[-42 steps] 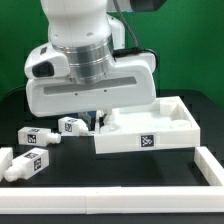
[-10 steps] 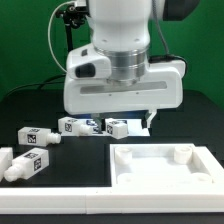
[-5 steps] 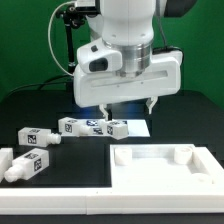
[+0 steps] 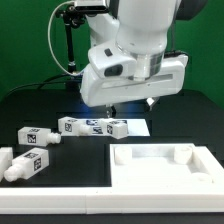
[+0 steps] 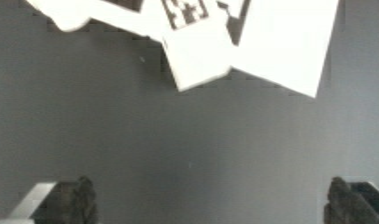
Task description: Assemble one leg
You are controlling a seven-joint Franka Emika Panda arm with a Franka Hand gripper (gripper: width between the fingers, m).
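Note:
Several white legs with marker tags lie on the black table in the exterior view: one (image 4: 30, 137) at the left, one (image 4: 72, 125) behind it, one (image 4: 118, 128) near the middle and one (image 4: 22, 165) at the front left. My gripper (image 4: 131, 104) hangs open and empty above the table, near the middle leg and touching nothing. In the wrist view the gripper (image 5: 209, 200) shows two dark fingertips (image 5: 61, 200) far apart with bare black table between them.
The large flat white square panel (image 4: 165, 165) with raised rim lies at the front right. The marker board (image 4: 141, 126) lies under the middle leg and shows in the wrist view (image 5: 257, 50). A white rail (image 4: 60, 205) borders the front edge.
The gripper let go of the square panel, which now lies flat at the front right. The arm has since shifted toward the exterior view's right, jaws open.

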